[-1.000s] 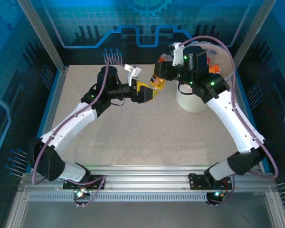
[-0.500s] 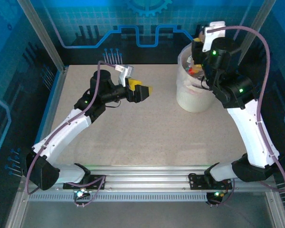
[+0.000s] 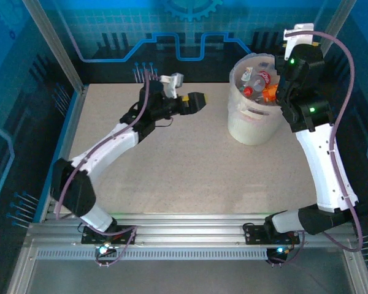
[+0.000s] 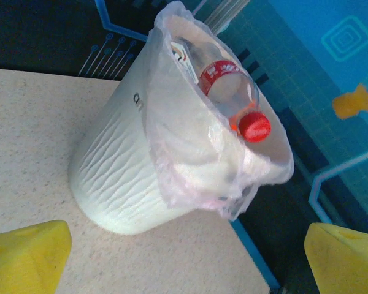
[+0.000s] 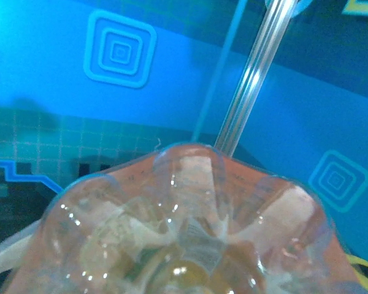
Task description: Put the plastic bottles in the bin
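The bin (image 3: 251, 125) stands at the back right of the table, lined with a thin bag. Several plastic bottles (image 3: 256, 81) lie inside it. One with a red cap and label (image 4: 236, 98) leans near the rim. My right gripper (image 3: 277, 92) hovers over the bin's right rim, shut on a clear, orange-tinted bottle (image 3: 269, 94). That bottle's base (image 5: 190, 233) is close against the right wrist camera and hides the fingers. My left gripper (image 3: 195, 101) is open and empty, left of the bin. Its yellow fingertips (image 4: 24, 257) frame the bin (image 4: 122, 177).
The blue wall panel and a metal frame post (image 3: 55, 46) close off the back. The table's blue right edge (image 4: 251, 251) runs just past the bin. The speckled tabletop (image 3: 184, 177) lies bare between the two arms.
My right arm has swung from the table's middle to above the bin's right rim, carrying the orange-tinted bottle. My left arm has stretched a little further back, its gripper still open.
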Robot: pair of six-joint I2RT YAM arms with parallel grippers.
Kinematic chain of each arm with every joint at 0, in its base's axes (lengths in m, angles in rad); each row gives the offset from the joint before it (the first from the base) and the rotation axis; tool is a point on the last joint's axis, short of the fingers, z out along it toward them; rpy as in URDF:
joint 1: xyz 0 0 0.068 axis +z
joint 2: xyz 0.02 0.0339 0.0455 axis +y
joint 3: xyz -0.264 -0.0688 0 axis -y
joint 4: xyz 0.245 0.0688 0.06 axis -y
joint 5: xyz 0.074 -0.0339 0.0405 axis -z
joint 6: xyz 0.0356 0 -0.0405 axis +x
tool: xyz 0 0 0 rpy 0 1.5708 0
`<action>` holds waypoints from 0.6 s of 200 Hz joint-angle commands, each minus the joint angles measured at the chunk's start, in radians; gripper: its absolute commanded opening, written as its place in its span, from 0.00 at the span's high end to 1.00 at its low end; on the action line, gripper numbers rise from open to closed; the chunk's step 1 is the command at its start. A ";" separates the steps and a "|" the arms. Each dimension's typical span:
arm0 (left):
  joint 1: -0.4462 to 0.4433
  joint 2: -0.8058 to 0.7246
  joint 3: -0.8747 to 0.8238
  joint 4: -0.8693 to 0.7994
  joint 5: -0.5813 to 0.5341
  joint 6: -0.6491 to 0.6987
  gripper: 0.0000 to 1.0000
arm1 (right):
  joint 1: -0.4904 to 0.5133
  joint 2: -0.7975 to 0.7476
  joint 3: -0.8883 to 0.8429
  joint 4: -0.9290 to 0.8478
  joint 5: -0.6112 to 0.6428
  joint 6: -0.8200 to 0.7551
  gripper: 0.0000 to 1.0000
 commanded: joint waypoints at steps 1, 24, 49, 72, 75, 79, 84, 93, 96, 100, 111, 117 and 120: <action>-0.029 0.099 0.146 0.042 -0.048 -0.109 0.01 | -0.031 -0.052 -0.043 0.092 -0.031 0.018 0.63; -0.050 0.233 0.287 0.012 -0.048 -0.162 0.02 | -0.065 -0.074 -0.087 0.096 -0.074 0.055 0.63; -0.075 0.354 0.425 -0.018 -0.047 -0.191 0.03 | -0.090 -0.088 -0.143 0.141 -0.107 0.054 0.63; -0.095 0.464 0.589 -0.109 -0.079 -0.164 0.04 | -0.107 -0.091 -0.183 0.188 -0.113 0.047 0.62; -0.096 0.472 0.610 -0.123 -0.084 -0.160 0.04 | -0.110 -0.092 -0.188 0.190 -0.116 0.050 0.63; -0.100 0.498 0.641 -0.141 -0.087 -0.154 0.04 | -0.115 -0.091 -0.192 0.193 -0.118 0.055 0.63; -0.103 0.522 0.675 -0.161 -0.093 -0.149 0.04 | -0.120 -0.091 -0.198 0.192 -0.124 0.062 0.62; -0.105 0.560 0.730 -0.189 -0.098 -0.146 0.05 | -0.131 -0.092 -0.205 0.184 -0.136 0.082 0.63; -0.104 0.572 0.744 -0.195 -0.097 -0.147 0.05 | -0.135 -0.091 -0.208 0.181 -0.141 0.088 0.62; -0.105 0.586 0.762 -0.202 -0.097 -0.148 0.05 | -0.139 -0.092 -0.209 0.176 -0.145 0.095 0.62; -0.106 0.619 0.800 -0.224 -0.096 -0.149 0.07 | -0.148 -0.088 -0.215 0.164 -0.154 0.115 0.62; -0.107 0.634 0.815 -0.232 -0.096 -0.149 0.08 | -0.150 -0.084 -0.217 0.159 -0.158 0.122 0.62; -0.107 0.639 0.819 -0.233 -0.094 -0.149 0.08 | -0.150 -0.083 -0.217 0.157 -0.160 0.125 0.62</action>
